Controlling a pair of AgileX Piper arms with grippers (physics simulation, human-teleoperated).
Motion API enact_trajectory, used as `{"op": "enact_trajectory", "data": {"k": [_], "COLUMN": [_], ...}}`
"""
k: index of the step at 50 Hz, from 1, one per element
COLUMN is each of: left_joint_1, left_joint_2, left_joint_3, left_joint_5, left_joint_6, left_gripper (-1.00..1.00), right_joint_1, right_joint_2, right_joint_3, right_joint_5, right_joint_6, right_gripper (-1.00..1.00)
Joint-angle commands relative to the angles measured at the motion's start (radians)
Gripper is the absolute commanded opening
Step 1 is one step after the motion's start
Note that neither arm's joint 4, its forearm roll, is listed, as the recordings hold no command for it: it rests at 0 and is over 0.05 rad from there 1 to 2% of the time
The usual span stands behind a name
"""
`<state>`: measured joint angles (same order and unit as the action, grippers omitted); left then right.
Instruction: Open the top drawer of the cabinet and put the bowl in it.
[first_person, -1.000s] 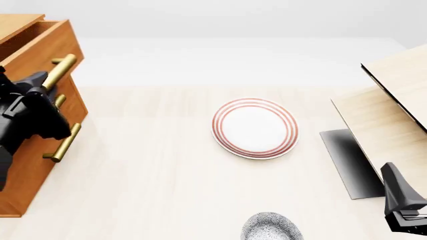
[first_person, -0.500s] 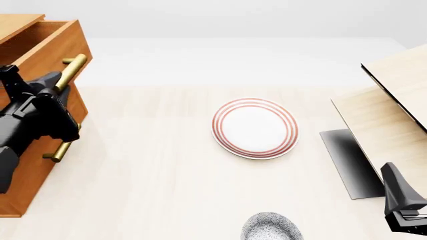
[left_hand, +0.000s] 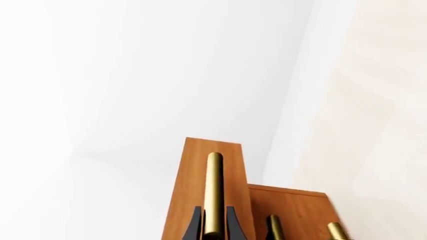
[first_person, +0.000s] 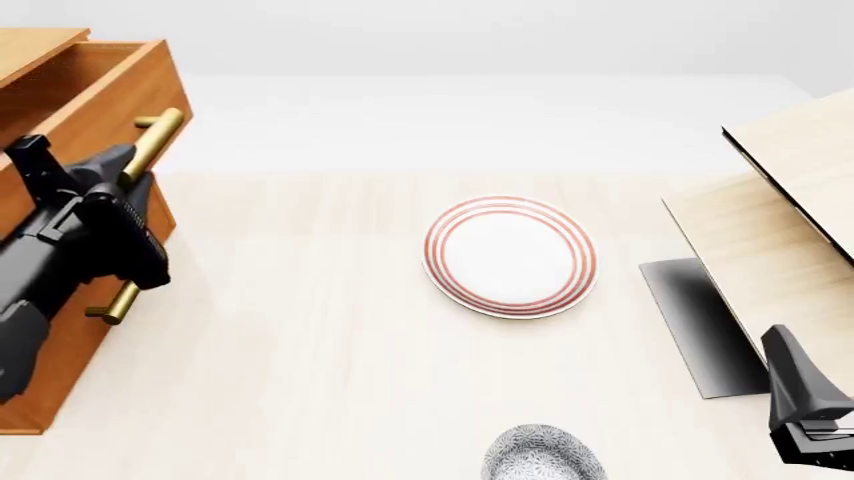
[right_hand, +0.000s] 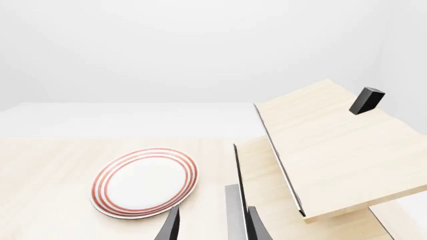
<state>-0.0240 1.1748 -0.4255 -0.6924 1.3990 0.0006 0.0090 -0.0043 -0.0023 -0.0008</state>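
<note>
The left hand (first_person: 118, 172) is clenched on the brass handle (first_person: 150, 145) of the top drawer (first_person: 100, 95), which stands partly pulled out of the cabinet (first_person: 60, 340) at the worktop's (first_person: 320, 350) left edge. The bowl (first_person: 541, 455) sits on the worktop at the near edge, well apart from the cabinet, with the red-ringed plate (first_person: 510, 256) beyond it. The right hand (right_hand: 210, 225) is released, fingers apart, beside the pale wooden box (first_person: 781, 220).
</note>
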Motion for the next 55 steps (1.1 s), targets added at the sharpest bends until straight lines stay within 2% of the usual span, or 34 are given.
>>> {"op": "enact_trajectory", "data": {"k": [1,8,9,26,36,37,48,55], "left_joint_1": [-0.049,-0.056,-0.057,-0.086,-0.081,-0.085,-0.111,-0.125], "left_joint_2": [-0.034,-0.038,-0.039,-0.036,-0.111,-0.123,-0.132,-0.15], "left_joint_3": [0.07,0.074,0.075,0.101,0.157,0.157,0.221,0.231], "left_joint_5": [-0.033,-0.03,-0.033,-0.064,-0.106,-0.088,-0.164,-0.154], "left_joint_6": [0.003,0.001,0.002,0.006,0.061,0.06,0.092,0.09], "left_gripper": [-1.0,-1.0,1.0,1.0,1.0,1.0,1.0,1.0], "right_joint_1": [0.0,0.0,0.0,0.0,0.0,0.0,0.0,0.0], "right_joint_2": [-0.002,-0.001,-0.002,-0.001,-0.002,-0.002,-0.001,-0.001], "right_joint_3": [0.0,0.0,0.0,0.0,0.0,0.0,0.0,0.001], "right_joint_5": [0.0,0.0,0.0,0.0,0.0,0.0,0.0,0.0], "right_joint_6": [0.0,0.0,0.0,0.0,0.0,0.0,0.0,0.001], "right_gripper": [1.0,1.0,1.0,1.0,1.0,1.0,1.0,1.0]}}
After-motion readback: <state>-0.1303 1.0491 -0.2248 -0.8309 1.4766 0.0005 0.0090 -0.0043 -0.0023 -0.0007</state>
